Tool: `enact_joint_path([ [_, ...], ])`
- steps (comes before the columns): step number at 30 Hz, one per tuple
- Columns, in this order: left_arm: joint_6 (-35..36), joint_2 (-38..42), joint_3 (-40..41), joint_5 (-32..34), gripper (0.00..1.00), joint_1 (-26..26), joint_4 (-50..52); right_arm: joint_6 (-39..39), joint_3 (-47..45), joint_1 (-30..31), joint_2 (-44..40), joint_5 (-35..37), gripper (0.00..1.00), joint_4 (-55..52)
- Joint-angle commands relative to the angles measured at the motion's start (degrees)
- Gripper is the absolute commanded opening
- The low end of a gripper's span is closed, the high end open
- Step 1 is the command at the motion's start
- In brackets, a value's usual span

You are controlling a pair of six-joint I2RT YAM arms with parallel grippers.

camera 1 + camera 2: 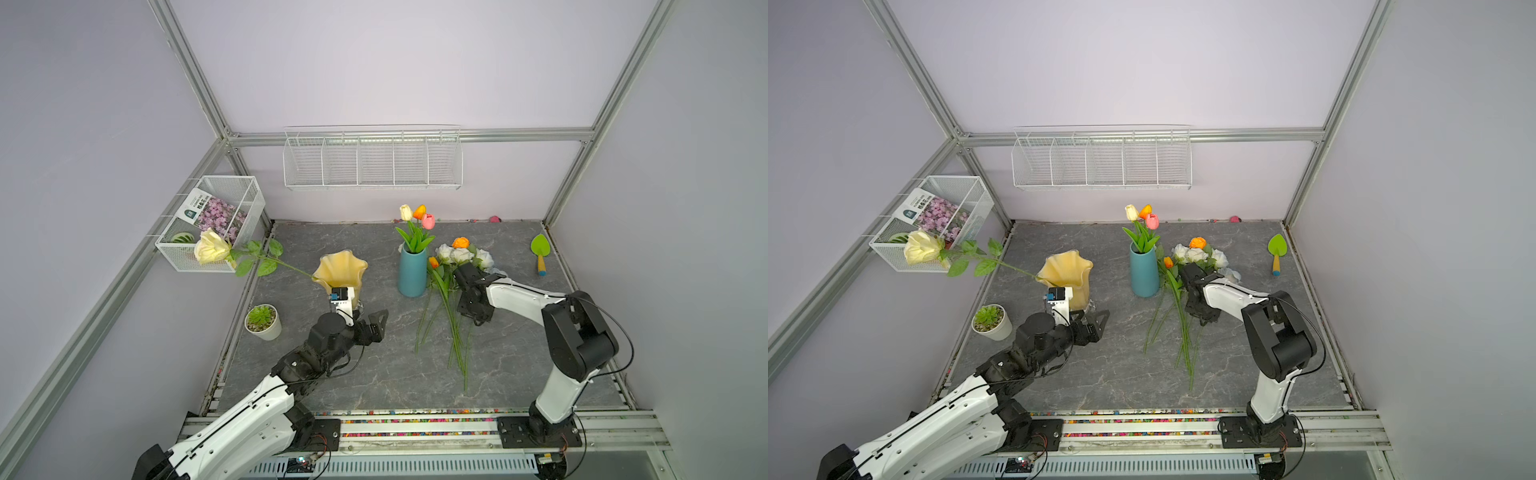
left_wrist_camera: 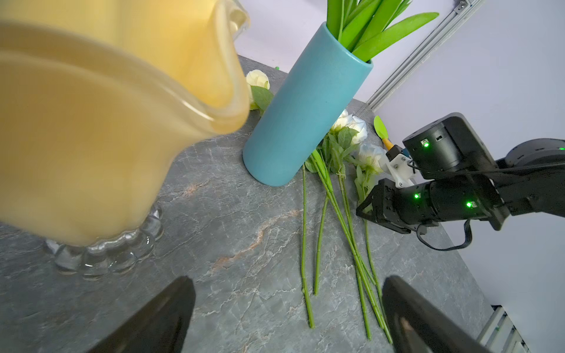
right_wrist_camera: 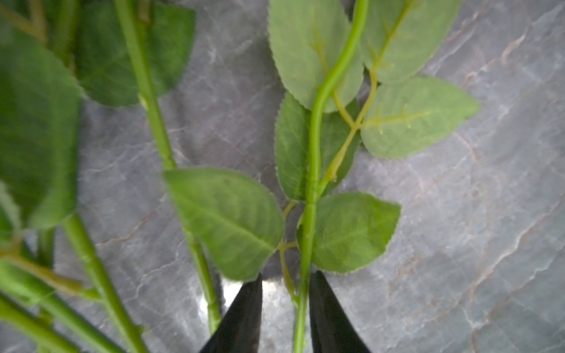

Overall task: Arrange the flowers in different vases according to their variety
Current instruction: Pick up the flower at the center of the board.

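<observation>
Right gripper: its tapered black jaws stand narrowly apart astride one thin, smooth rose stem, with a gap showing, not clamped. This looks like the pick-up step. Next it must pinch, then lift clear of the serrated, cloth-like leaves just ahead. Left gripper, wide apart and empty, sits beside the wavy amber glass vase, which holds one cream rose.

Clutter around the worktop
Potted succulent left, green trowel far right, blossom packet in left wall basket.
</observation>
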State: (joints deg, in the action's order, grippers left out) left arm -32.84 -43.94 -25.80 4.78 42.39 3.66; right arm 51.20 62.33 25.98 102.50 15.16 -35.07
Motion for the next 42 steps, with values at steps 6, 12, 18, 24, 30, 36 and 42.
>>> enact_joint_path([
  [6, -0.7, -0.4, -1.8, 1.7, 1.0, 0.1, 0.8, 3.0, -4.0, 0.8, -4.0, 1.6, 0.33, -2.0],
  [12, -3.3, 0.6, -1.5, 0.8, 1.0, 0.1, 0.4, 2.9, -4.9, 0.8, -0.8, 0.0, 0.24, 0.1],
  [18, -5.6, 7.3, -0.2, -0.1, 1.0, 0.1, 0.8, 2.7, -6.0, 0.4, -0.6, -1.5, 0.01, 1.4],
  [24, -6.8, 11.3, 0.8, 0.3, 1.0, 0.1, 2.4, -0.1, -7.7, 0.5, -9.4, -0.8, 0.0, 2.8],
  [30, -7.2, 15.3, 4.4, 1.4, 1.0, 0.1, 1.7, -7.8, -9.0, 1.5, -26.7, 2.9, 0.0, 7.1],
  [36, -7.5, 17.5, 9.0, 5.1, 1.0, 0.1, -1.7, -17.3, -7.1, 2.3, -38.3, -3.9, 0.0, 17.6],
  [42, -7.8, 17.5, 9.1, 5.8, 1.0, 0.1, 0.0, -22.1, -1.7, 6.6, -37.0, -10.8, 0.0, 31.5],
])
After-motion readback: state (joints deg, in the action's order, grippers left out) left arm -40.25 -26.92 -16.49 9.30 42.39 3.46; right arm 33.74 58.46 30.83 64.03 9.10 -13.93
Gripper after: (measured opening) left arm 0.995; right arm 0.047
